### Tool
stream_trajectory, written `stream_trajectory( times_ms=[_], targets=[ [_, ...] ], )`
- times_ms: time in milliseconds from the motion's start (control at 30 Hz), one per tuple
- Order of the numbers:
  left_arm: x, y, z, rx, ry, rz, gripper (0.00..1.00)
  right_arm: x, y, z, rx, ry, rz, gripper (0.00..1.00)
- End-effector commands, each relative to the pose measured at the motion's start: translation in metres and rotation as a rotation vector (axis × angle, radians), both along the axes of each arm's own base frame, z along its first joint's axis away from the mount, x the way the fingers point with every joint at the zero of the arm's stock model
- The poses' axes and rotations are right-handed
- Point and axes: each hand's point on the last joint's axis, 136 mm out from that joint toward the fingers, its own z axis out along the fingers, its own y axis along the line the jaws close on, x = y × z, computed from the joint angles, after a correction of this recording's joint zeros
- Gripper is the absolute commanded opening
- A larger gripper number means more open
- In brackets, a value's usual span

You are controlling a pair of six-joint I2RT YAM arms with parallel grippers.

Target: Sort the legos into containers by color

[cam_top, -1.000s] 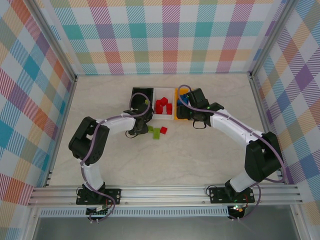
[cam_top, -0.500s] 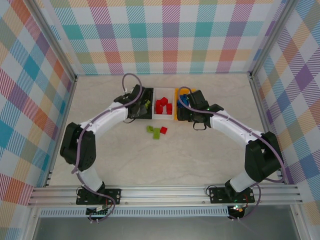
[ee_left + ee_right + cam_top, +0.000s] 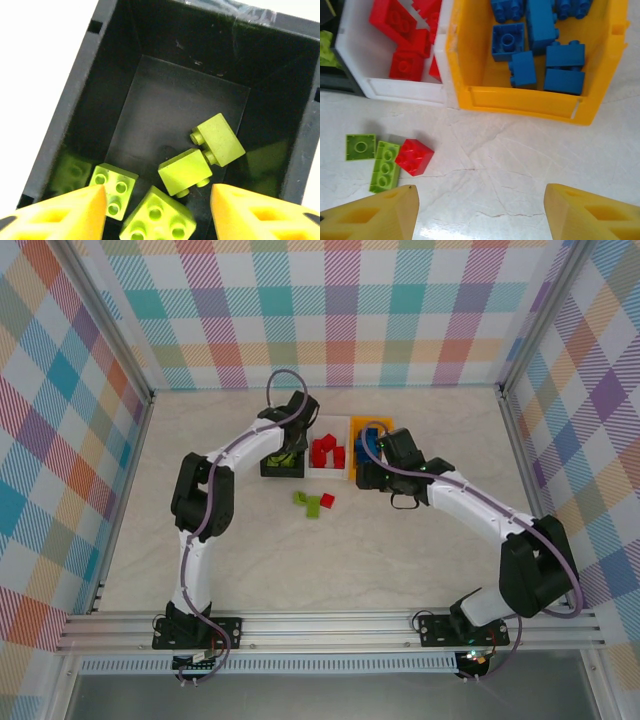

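Left claw [image 3: 157,195] moved over black bin [image 3: 90,85]; green legos [image 3: 217,140] inside

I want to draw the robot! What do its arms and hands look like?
The left arm and right arm are white tubes with black joints and a purple cable looping along. The left hand and right hand have yellow, wedge-shaped fingers.

Table [image 3: 520,165] holds three bins [image 3: 400,87], seemingly three bricks [image 3: 385,166].

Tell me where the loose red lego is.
In the right wrist view the loose red lego lies on the table in front of the white bin, with two lime green legos just left of it.
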Motion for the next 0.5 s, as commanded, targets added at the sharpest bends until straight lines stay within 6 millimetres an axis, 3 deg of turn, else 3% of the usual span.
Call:
stream_trajectory(
  times_ms=[0,133,267,467],
  targets=[
    [-0.003,0.002,0.016,-0.021,-0.002,0.002,0.66,-0.002,0.011,0.014,0.069,-0.038,0.057,0.67],
    [-0.021,-0.006,0.048,-0.131,-0.062,-0.009,0.76,-0.011,0.034,0.022,0.151,-0.030,0.176,0.67],
    [-0.062,-0.006,0.073,-0.252,-0.129,-0.025,0.94,-0.023,0.071,0.022,0.141,-0.024,0.311,0.67],
    [-0.144,0.033,0.049,-0.316,-0.108,0.035,1.00,-0.025,0.134,-0.001,0.053,-0.006,0.459,0.66]
  ],
)
